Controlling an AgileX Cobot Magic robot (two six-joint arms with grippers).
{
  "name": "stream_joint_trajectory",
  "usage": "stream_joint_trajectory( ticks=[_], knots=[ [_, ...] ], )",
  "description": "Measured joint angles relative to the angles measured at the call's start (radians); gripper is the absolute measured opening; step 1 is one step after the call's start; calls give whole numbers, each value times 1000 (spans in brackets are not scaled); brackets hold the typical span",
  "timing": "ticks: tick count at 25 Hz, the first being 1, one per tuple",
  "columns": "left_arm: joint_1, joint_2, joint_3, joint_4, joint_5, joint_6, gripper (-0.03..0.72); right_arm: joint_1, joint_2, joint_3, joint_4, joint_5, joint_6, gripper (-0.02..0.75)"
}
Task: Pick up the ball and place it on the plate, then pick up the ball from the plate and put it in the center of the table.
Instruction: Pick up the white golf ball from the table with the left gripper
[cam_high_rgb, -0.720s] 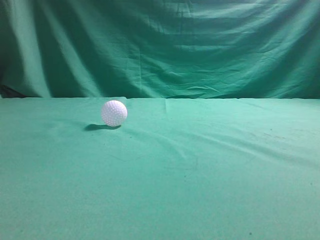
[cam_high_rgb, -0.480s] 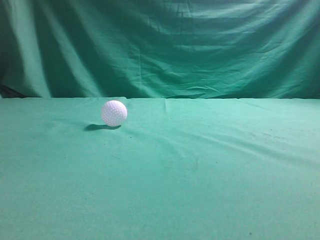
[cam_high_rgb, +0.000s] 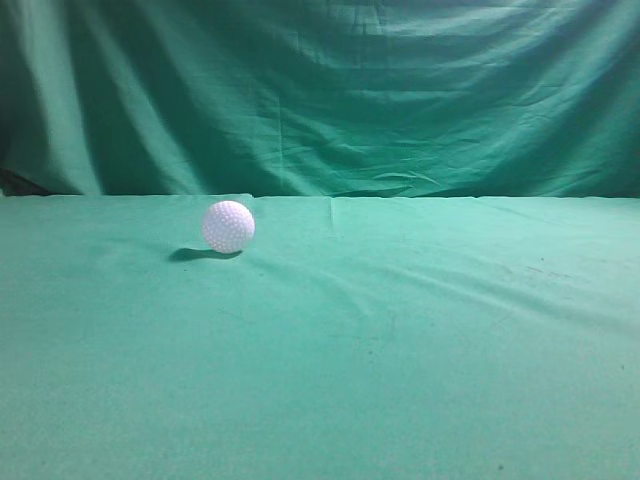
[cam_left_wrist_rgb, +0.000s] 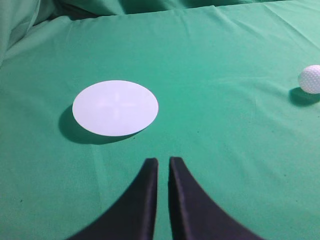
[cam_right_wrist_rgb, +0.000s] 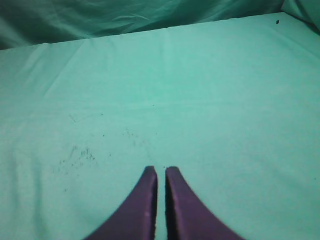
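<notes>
The ball (cam_high_rgb: 228, 226), a white dimpled sphere, rests on the green cloth table (cam_high_rgb: 400, 340) left of centre in the exterior view. It also shows at the right edge of the left wrist view (cam_left_wrist_rgb: 311, 79). A pale round plate (cam_left_wrist_rgb: 115, 107) lies on the table in the left wrist view, just ahead and left of my left gripper (cam_left_wrist_rgb: 163, 161). That gripper is shut and empty, its dark fingers nearly touching. My right gripper (cam_right_wrist_rgb: 161, 170) is shut and empty over bare cloth. Neither gripper nor the plate shows in the exterior view.
A darker draped green curtain (cam_high_rgb: 330, 90) hangs behind the table's far edge. Small dark specks (cam_right_wrist_rgb: 75, 157) mark the cloth ahead and left of the right gripper.
</notes>
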Motion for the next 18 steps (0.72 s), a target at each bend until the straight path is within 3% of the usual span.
stream_joint_trajectory(
  ticks=[8, 12, 18],
  knots=[
    [0, 0, 0, 1, 0, 0, 51, 0, 0, 0, 0, 0, 0, 48],
    [0, 0, 0, 52, -25, 0, 51, 0, 0, 0, 0, 0, 0, 48],
    [0, 0, 0, 45, -330, 0, 51, 0, 0, 0, 0, 0, 0, 48]
  ],
)
